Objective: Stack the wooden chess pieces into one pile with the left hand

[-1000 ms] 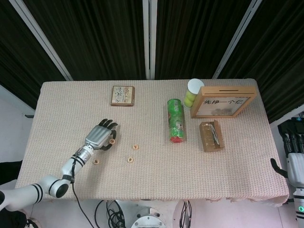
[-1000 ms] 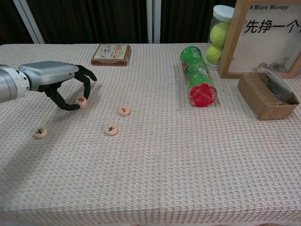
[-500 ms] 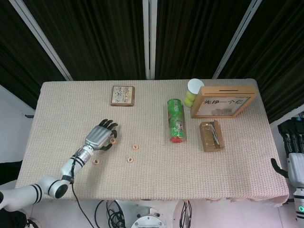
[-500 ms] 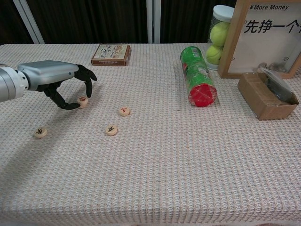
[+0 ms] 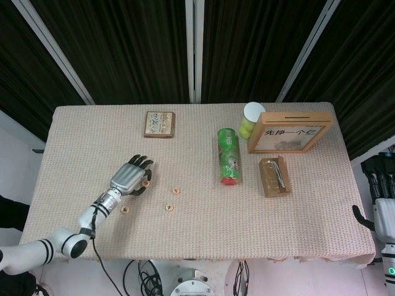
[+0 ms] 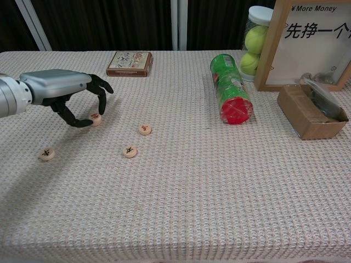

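Right robot hand [image 5: 384, 213]: head view only.

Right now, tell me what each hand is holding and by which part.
The left hand holds nothing, its open fingers are around a wooden chess piece; it seems to be on the table. The right hand holds nothing visible.

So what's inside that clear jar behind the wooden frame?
The clear jar shows two yellow-green tennis balls stacked under a white lid. The wooden frame covers its right side, so anything further in is hidden.
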{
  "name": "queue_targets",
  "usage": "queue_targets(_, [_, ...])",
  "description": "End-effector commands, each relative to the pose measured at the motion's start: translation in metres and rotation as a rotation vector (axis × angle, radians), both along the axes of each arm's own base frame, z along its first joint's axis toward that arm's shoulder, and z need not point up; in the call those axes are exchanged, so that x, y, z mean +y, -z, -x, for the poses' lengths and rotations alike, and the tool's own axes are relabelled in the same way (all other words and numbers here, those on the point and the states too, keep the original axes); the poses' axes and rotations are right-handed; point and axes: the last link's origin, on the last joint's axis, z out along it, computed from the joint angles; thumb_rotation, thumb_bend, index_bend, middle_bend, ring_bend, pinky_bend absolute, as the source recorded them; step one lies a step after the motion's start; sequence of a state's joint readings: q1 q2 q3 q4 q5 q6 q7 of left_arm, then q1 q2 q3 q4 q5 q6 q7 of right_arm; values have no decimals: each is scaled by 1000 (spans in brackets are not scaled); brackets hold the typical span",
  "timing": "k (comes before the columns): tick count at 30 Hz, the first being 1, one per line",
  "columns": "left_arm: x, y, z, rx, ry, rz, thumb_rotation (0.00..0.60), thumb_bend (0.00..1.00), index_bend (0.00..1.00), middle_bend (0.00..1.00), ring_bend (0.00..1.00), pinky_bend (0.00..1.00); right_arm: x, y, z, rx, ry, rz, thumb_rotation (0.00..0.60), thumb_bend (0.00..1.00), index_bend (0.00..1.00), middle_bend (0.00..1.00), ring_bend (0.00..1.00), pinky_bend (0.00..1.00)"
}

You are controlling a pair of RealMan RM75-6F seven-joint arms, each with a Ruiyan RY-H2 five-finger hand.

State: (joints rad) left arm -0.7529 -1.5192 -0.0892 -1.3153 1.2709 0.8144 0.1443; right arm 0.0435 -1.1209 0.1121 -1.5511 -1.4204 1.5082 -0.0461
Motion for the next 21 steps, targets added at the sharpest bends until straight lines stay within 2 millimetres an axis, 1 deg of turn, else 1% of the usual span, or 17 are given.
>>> queue_targets(1, [0,0,0,0,-1,1,600,338,450,108,0,22,0,0,0,0,-1,0,600,247,0,0,0,0])
queue_targets(5, [0,-1,-2,-16,3,-6,600,336,436,108,0,21,0,-1,0,-1,1,4,600,247,0,0,0,0])
queue_targets(10, [-7,-10,-9,-48,30,-21,600,332,356,100,0,20,0,-3,1,0,4,11,600,247,0,0,0,0])
queue_targets(12, [-13,-14,-9,-47,40,-26,600,325,316,97,0,20,-1,-4,1,-1,6,15,600,247,0,0,0,0])
queue_targets(16, [-27,-25,-2,-40,30,-45,600,311,292,93,0,20,-1,-5,2,-4,6,18,600,247,0,0,0,0])
queue_targets(19, [-40,-34,6,-39,-1,-54,600,298,272,87,0,20,-1,-5,2,-6,3,20,600,247,0,0,0,0])
queue_targets(21, [-53,-42,14,-42,-27,-65,600,286,259,84,0,20,-1,-6,2,-6,-1,22,600,247,0,0,0,0])
